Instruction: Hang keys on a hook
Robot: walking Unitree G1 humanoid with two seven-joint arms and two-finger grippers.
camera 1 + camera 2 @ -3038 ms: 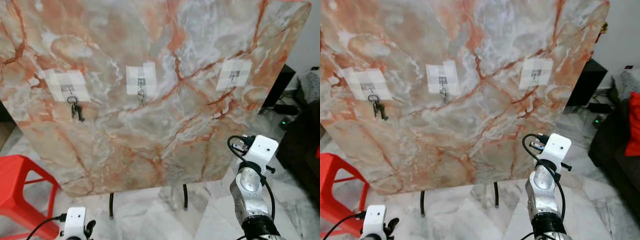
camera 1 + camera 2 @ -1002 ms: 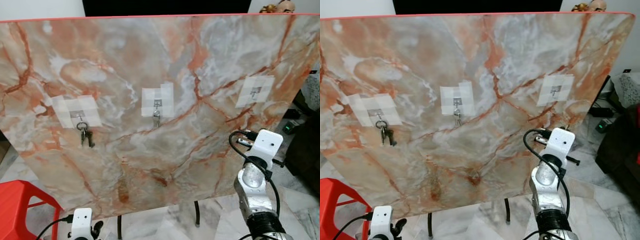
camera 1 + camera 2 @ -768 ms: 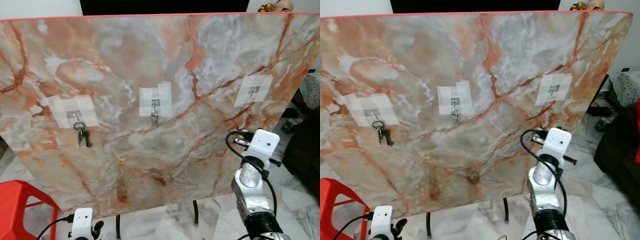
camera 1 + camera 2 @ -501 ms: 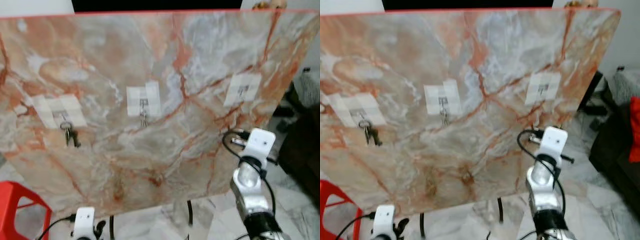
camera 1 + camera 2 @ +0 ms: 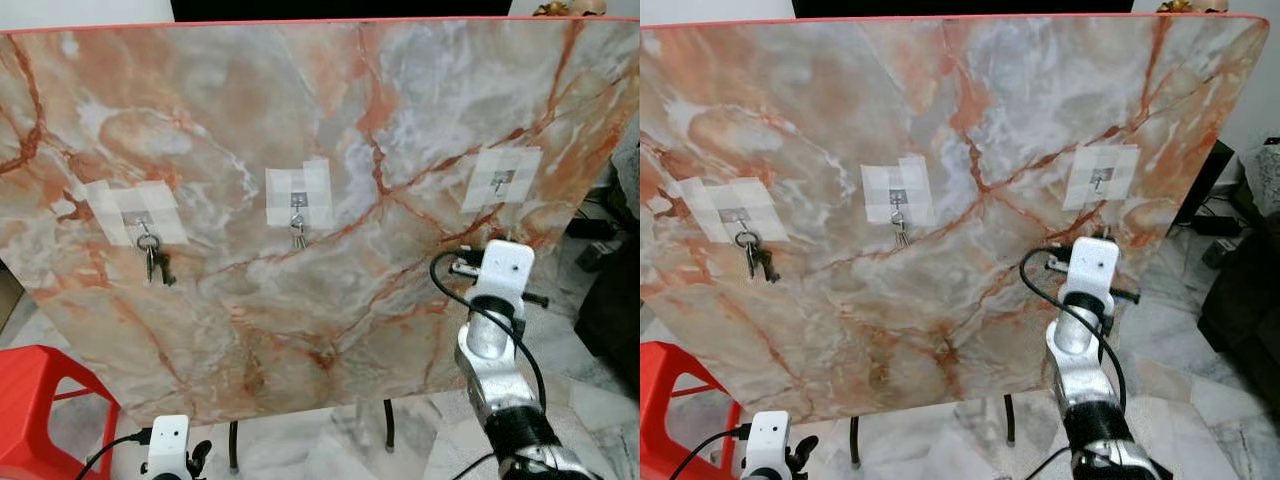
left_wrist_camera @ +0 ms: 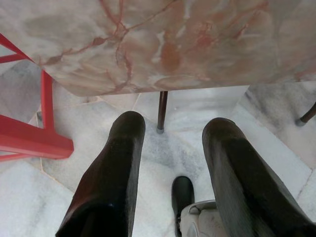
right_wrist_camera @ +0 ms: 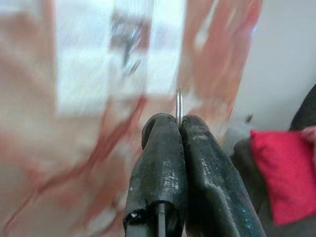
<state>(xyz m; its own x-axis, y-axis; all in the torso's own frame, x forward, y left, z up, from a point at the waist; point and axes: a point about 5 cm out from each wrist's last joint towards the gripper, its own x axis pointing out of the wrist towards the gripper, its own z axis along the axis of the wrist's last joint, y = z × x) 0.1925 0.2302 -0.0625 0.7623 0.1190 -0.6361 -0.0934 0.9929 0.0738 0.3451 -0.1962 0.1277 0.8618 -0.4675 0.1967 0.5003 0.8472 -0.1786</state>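
A marble board (image 5: pixel 330 120) stands upright with three small hooks on white tape patches. Dark keys (image 5: pixel 153 262) hang from the left hook, and a small metal piece (image 5: pixel 297 236) hangs from the middle hook. The right hook (image 5: pixel 500 182) is bare. My right arm (image 5: pixel 497 300) is raised just below that hook. In the right wrist view my right gripper (image 7: pixel 178 122) is shut on a thin metal key ring (image 7: pixel 178 104), with the blurred hook (image 7: pixel 129 47) ahead. My left gripper (image 6: pixel 175 124) hangs open, pointing at the floor.
A red stool (image 5: pixel 40 400) stands at the lower left, beside the board's thin black legs (image 5: pixel 232 455). Dark furniture (image 5: pixel 615 310) with a red cushion (image 7: pixel 281 168) sits to the right. The floor is pale marble tile (image 6: pixel 187 108).
The whole picture has shifted as the camera moved. My right arm stays raised under the right hook, now a little nearer the board. The hanging keys have not moved.
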